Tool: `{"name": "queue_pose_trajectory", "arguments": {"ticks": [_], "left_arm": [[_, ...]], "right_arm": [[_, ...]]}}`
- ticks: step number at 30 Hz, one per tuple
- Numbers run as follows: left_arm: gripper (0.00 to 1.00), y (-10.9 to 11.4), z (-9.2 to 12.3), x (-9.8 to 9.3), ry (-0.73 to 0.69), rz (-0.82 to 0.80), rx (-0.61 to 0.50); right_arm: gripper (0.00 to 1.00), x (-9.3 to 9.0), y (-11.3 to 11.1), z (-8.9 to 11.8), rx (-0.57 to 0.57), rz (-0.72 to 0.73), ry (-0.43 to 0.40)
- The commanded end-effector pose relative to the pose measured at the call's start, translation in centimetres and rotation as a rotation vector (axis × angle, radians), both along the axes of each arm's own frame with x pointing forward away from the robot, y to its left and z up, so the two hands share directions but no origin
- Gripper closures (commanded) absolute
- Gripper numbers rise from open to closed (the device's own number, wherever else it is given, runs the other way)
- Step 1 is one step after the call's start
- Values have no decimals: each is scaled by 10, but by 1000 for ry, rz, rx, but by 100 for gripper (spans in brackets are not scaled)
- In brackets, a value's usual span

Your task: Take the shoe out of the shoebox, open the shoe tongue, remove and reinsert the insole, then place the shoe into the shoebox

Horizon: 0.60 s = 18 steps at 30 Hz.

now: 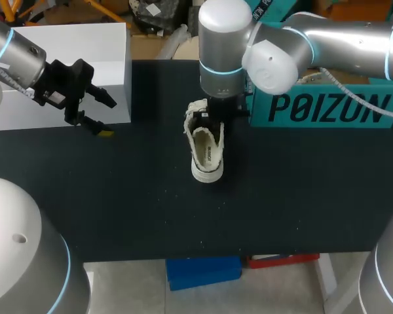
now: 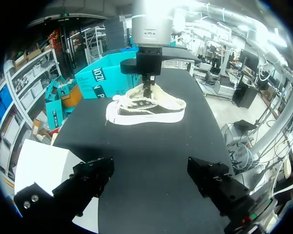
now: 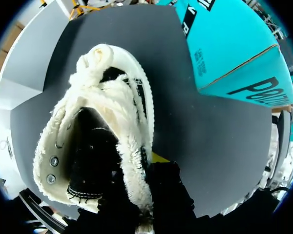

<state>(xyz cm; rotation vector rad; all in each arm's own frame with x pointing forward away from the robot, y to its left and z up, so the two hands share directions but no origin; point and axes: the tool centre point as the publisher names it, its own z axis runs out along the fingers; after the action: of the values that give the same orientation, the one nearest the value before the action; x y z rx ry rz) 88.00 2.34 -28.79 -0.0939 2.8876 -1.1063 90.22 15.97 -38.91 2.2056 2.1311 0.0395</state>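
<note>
The shoe (image 1: 206, 147), a low pale sneaker with a fleecy cream lining, stands upright on its sole near the middle of the black surface (image 1: 144, 209), outside any box, its pale inside open to the head view. The right arm (image 1: 327, 42) comes in from the right rear and its wrist hangs straight down over the shoe's far end. In the right wrist view, the right pincer (image 3: 139, 168) is closed on the fleecy rim of the shoe's opening. 1 finger is down inside the shoe and the other is outside the wall, where a bit of its yellow tip shows. The teal shoebox (image 1: 321, 108) lies at the right rear of the surface, near the shoe but apart from it. A white box (image 1: 65, 72) sits at the left rear. The left pincer (image 1: 95, 114) hangs just in front of that white box's near corner, well apart from the shoe. Its 2 fingers are spread wide with nothing between them, and it points across the surface towards the shoe.
</note>
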Motion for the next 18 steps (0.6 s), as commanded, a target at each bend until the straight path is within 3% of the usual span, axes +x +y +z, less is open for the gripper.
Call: {"name": "queue_pose_trajectory", "arguments": {"ticks": [1, 3, 8, 12, 13, 18], "left_arm": [[0, 0, -1, 0, -4, 1, 0], [0, 0, -1, 0, -4, 1, 0], [0, 0, -1, 0, -4, 1, 0], [0, 0, -1, 0, -4, 1, 0], [0, 0, -1, 0, -4, 1, 0], [0, 0, -1, 0, -4, 1, 0]], "right_arm": [[100, -9, -12, 53, -19, 2, -5], [100, -12, -16, 71, -31, 5, 29], [100, -18, -31, 130, -47, 60, -35], [100, -15, -46, 185, -23, 316, -112], [100, -14, -50, 198, -50, 377, -85], [100, -1, -71, 255, -56, 884, -94]]}}
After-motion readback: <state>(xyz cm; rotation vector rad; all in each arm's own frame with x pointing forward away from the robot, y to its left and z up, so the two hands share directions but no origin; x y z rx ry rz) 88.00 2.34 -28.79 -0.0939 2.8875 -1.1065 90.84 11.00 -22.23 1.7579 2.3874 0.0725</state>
